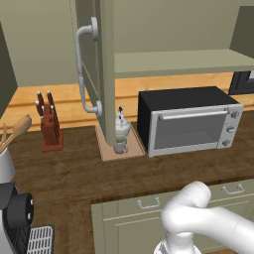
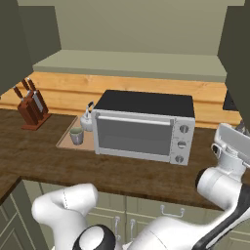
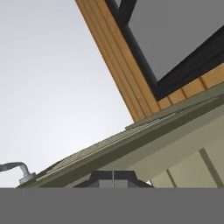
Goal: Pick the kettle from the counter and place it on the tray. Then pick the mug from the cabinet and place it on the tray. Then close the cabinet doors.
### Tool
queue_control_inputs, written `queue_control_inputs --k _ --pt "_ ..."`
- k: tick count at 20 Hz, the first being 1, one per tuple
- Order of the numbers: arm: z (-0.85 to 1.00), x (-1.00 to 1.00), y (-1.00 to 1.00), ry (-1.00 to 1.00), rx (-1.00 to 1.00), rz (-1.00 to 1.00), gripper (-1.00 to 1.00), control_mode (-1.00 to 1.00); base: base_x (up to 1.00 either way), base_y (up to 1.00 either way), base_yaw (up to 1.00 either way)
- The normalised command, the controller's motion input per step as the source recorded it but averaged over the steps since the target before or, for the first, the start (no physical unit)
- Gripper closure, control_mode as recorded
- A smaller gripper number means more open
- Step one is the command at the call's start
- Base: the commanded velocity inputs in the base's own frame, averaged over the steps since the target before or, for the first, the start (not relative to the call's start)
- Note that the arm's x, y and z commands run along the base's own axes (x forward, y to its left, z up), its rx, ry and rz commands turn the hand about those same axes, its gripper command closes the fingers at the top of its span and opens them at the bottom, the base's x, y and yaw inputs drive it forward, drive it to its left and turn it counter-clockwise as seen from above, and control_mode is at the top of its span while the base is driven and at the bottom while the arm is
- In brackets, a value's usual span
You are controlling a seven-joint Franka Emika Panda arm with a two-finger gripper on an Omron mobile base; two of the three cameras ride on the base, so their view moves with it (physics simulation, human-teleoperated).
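We see the kettle point(image 1: 121, 125) at twelve o'clock of the mug point(image 1: 120, 147) on the tray point(image 1: 133, 150); jaws pressed together, pinching nothing.

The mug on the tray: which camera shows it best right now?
The right base view: the mug stands unobstructed on the tray, in front of the kettle. In the left base view the mug is partly hidden behind the open cabinet door.

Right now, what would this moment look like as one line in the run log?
kettle: on tray | mug: on tray | cabinet doors: open | end effector: shut, empty, against door edge
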Motion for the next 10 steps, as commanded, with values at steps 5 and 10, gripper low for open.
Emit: queue_control_inputs --k 5,10 --pt "0.43 -0.18 0.00 -0.10 0.00 0.00 1.00 -1.00 0.00 0.00 0.00" --pt "0.00 0.05 0.01 0.04 -0.01 0.00 1.00 -1.00 0.00 0.00 0.00"
